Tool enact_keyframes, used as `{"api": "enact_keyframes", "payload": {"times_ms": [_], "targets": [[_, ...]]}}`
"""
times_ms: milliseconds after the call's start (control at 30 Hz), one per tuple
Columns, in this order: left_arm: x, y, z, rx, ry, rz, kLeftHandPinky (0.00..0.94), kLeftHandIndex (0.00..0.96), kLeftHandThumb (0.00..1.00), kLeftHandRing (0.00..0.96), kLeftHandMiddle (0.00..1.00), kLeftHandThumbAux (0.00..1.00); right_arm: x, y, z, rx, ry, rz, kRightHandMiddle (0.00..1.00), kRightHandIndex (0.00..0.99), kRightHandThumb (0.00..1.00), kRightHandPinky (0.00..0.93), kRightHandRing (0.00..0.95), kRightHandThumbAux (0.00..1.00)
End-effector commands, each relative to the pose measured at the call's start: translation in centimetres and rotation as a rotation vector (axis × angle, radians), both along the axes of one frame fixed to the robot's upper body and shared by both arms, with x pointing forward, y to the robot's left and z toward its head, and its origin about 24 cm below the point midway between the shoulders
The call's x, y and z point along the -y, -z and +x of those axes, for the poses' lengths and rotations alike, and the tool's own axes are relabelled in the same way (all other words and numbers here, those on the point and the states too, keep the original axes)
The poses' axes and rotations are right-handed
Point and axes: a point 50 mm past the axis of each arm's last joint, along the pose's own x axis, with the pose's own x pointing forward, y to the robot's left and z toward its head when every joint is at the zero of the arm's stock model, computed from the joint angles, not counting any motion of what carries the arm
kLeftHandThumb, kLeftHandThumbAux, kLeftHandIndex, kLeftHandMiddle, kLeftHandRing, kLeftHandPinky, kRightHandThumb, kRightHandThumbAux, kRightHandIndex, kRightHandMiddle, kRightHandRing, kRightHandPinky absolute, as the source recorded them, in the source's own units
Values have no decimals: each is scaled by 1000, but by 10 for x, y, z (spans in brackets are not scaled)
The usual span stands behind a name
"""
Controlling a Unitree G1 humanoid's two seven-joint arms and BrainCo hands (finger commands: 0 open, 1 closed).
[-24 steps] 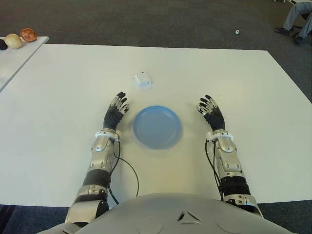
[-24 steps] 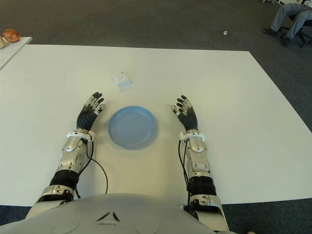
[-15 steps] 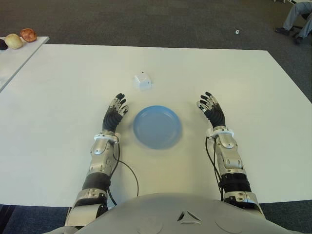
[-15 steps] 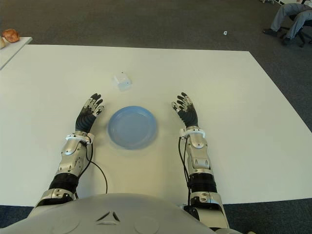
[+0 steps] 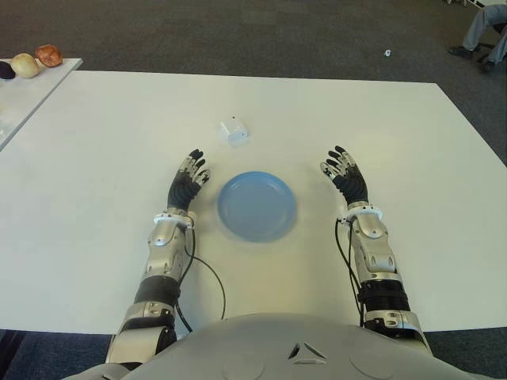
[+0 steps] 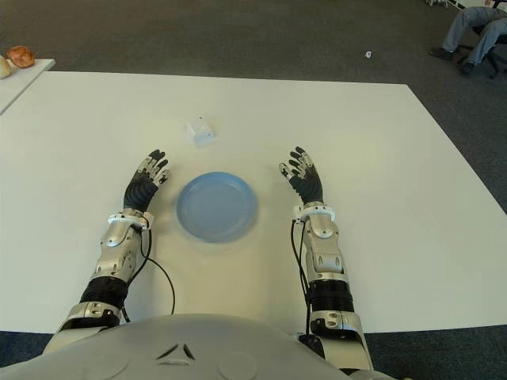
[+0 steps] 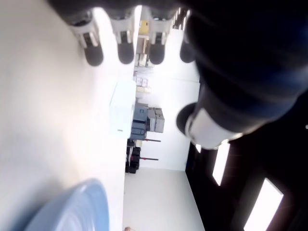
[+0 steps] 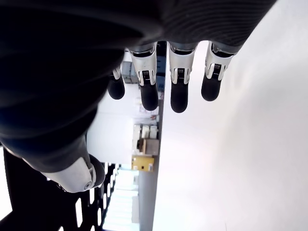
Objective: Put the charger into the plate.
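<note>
No legible txt, labels, brands or nos. on anything in view.

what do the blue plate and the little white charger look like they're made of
Plate: probably plastic, given its even pale blue and thin raised rim; finish looks matte. Charger: likely hard moulded plastic, a plain white block with rounded edges, smooth-looking.

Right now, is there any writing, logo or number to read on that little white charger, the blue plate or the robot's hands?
None can be read.
Charger: plain white, no readable mark.
Plate: plain blue, no print.
Left hand and right hand: no lettering shows.
Table: bare white.
</note>
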Motion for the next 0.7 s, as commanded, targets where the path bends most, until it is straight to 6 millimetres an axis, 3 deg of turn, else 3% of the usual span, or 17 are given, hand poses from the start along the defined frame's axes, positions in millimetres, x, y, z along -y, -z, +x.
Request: {"api": "enact_keyframes", "payload": {"times_ms": [33, 167, 400, 700], "targets": [[3, -10, 22, -16, -14, 12, 94, 11, 100, 43, 47, 797, 0, 5, -4, -29, -1, 7, 138, 43, 0, 121, 123, 701], [2, -31, 58, -12, -49, 42, 119, 26, 167, 68, 68, 809, 1, 7, -6, -30, 1, 8, 150, 48, 0, 132, 134, 703], [7, -58, 97, 8, -38, 214, 100, 42, 210, 79, 80, 803, 1, 9, -8, -28, 3, 7, 158, 50, 0, 133, 139, 703], [24, -80, 121, 36, 17, 375, 46, 59, 156, 43, 58, 784, 0, 11, -11, -25, 9, 15, 157, 49, 0, 139, 142, 707]]}}
